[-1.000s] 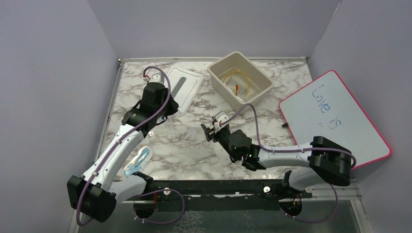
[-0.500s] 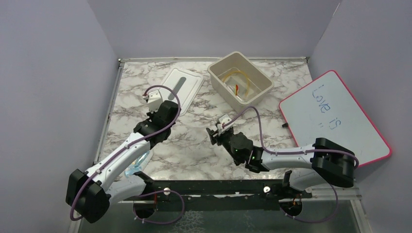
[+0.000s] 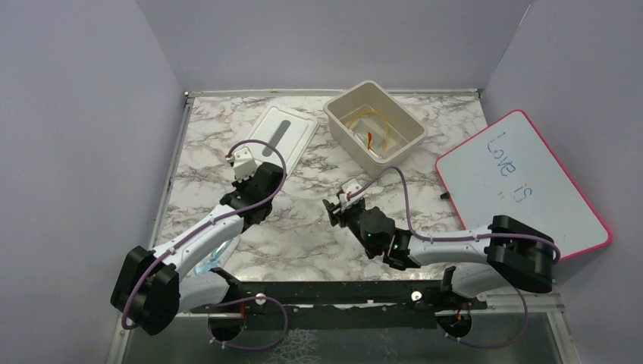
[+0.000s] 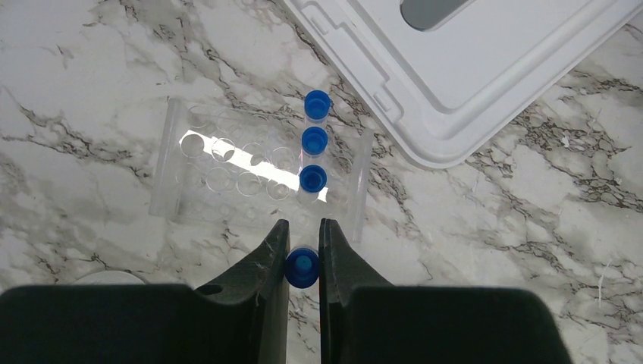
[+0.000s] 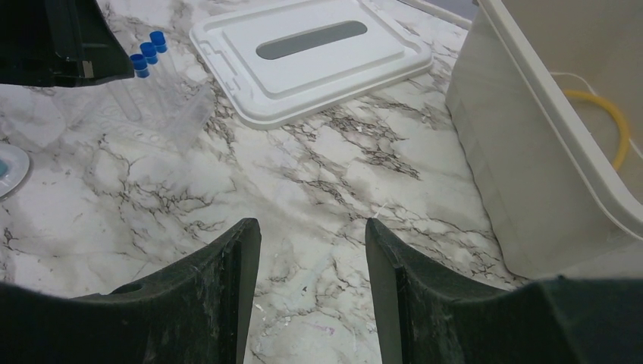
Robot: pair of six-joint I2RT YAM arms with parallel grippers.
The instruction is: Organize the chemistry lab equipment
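Blue-capped tube (image 4: 302, 267) pinched in my left claw (image 4: 302, 246): jaws narrow, closed on the tube just under its cap. The claw holds it just short of the near side of the clear rack (image 4: 227, 163), in line with the rack's right end. Three more tubes (image 4: 314, 140) stand in a row at that end; the other holes hold nothing.

White lid (image 4: 485, 68) lies flat on the marble desk (image 5: 303, 174), one corner just beside the rack's right end.

Beige bin (image 5: 515, 152) sits well apart from the rack, past the lid, with amber tubing (image 5: 620, 125) coiled inside.

Right claw (image 5: 311, 227) hangs low over the desk, right of the rack and short of the bin. Jaws wide, nothing between them.
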